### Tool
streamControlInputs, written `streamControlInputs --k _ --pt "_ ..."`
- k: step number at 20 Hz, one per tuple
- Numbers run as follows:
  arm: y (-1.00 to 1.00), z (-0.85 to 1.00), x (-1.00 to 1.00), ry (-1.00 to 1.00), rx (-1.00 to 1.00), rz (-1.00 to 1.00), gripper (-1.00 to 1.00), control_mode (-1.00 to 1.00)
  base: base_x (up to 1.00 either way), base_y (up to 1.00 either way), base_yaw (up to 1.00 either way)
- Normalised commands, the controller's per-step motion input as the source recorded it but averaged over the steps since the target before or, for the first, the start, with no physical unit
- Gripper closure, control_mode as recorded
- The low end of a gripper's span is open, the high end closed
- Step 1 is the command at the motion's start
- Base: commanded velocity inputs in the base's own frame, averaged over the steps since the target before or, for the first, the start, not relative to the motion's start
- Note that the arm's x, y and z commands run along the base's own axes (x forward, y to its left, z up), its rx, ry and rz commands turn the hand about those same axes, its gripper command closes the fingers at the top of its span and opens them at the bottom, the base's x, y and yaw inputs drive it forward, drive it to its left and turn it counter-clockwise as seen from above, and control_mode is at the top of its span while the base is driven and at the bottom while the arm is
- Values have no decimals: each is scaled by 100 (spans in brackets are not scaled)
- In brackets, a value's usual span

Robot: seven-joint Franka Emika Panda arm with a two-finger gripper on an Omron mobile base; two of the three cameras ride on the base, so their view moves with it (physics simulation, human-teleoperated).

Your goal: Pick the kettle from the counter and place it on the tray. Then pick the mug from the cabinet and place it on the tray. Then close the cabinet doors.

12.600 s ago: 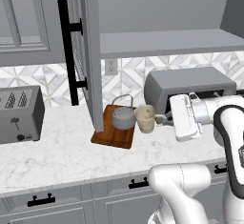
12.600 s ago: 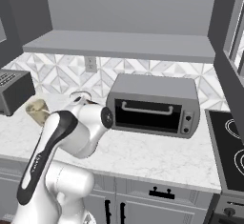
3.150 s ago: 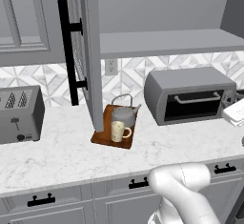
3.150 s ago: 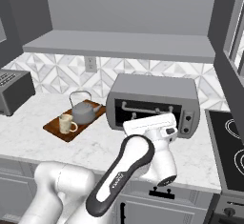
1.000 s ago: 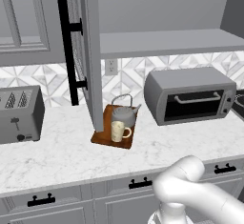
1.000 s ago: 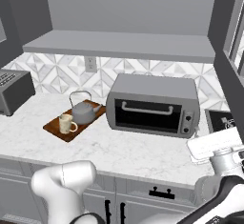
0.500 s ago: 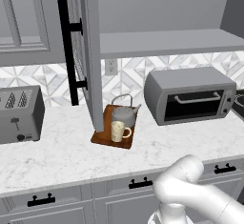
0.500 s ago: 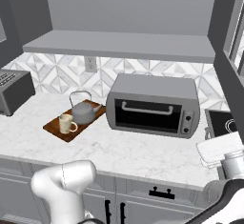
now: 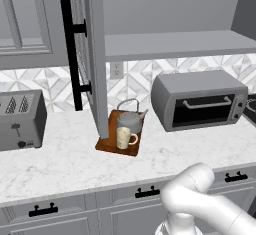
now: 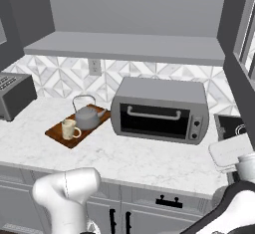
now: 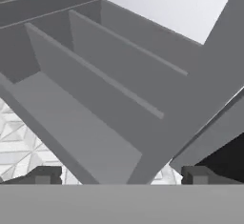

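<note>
The grey kettle (image 9: 130, 121) (image 10: 87, 117) and the cream mug (image 9: 124, 137) (image 10: 69, 128) both stand on the reddish-brown tray (image 9: 111, 146) (image 10: 56, 132), which lies on the marble counter (image 9: 65, 159) (image 10: 149, 158). The left cabinet door (image 9: 95, 54) stands open, edge-on, with its black bar handle (image 9: 75, 61). Above the counter the cabinet shelf (image 9: 170, 44) (image 10: 124, 46) is bare. My gripper (image 11: 119, 176) is open, its fingertips (image 11: 44, 175) wide apart with nothing between them, and it faces grey cabinet shelves (image 11: 86, 99) from below. The white hand (image 10: 230, 151) sits far right, away from the tray.
A grey toaster oven (image 9: 200, 99) (image 10: 159, 111) stands right of the tray. At the far left is a toaster (image 9: 20, 124) (image 10: 15, 96). A black cooktop (image 10: 231, 126) lies at the counter's right end. A tall dark grey panel (image 10: 241, 54) rises at the right edge.
My hand has shifted a little to the right at the counter's right end. The kettle has stayed in place on the tray, and the mug has been set down there.
</note>
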Motion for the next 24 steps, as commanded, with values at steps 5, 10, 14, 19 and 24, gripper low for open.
streamControlInputs --k 5,10,14,19,24 --pt "41 43 -12 0 -26 -5 -100 -100 0 0 0" --pt "58 36 -5 0 -27 -3 -100 -100 0 0 0" --pt "79 35 0 0 -23 -11 -100 -100 0 0 0" --pt "79 42 0 2 -23 -15 -100 -100 0 0 0" --pt "65 42 2 10 -24 -15 -100 -100 0 0 0"
